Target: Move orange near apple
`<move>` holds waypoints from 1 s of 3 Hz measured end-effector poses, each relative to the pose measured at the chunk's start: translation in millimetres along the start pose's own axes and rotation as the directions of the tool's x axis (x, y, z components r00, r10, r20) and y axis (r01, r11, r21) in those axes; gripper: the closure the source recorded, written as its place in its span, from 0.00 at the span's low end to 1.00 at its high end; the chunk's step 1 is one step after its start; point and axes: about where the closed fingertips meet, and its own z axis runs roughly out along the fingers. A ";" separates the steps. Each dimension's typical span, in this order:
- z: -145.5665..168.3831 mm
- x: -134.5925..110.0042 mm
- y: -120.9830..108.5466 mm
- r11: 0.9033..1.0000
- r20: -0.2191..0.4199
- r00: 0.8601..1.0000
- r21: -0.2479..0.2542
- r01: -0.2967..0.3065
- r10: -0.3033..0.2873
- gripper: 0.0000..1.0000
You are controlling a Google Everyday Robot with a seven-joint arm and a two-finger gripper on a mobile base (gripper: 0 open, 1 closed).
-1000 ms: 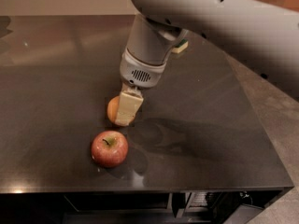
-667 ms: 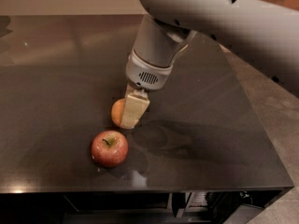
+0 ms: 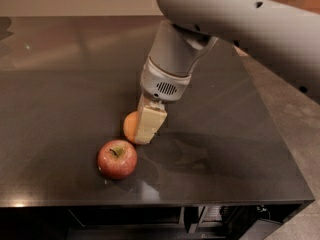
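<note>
The small yellow-orange orange [image 3: 129, 126] sits low at the dark table [image 3: 60, 84], just up and to the right of the red apple [image 3: 117, 159], a small gap between them. My gripper [image 3: 140, 130] comes down from the grey arm and is shut on the orange. One cream finger [image 3: 150, 125] covers the orange's right side; the other finger is hidden behind the fruit. The apple stands upright with its stem up, near the table's front edge, free of the gripper.
The grey arm [image 3: 235, 29] spans the upper right of the view. The table's front edge [image 3: 150, 204] runs just below the apple, its right edge [image 3: 280, 129] borders a grey floor. A dark cabinet lies under the table.
The gripper and the orange have shifted together slightly right and towards the front edge. The apple has not moved.
</note>
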 end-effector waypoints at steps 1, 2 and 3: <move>10.8 5.8 3.6 0.999 -0.025 0.999 -0.046 0.020 -0.021 1.00; 21.7 11.7 5.5 0.996 -0.061 0.998 -0.087 0.025 -0.030 1.00; 28.1 15.4 5.1 0.995 -0.085 0.996 -0.101 0.016 -0.025 0.82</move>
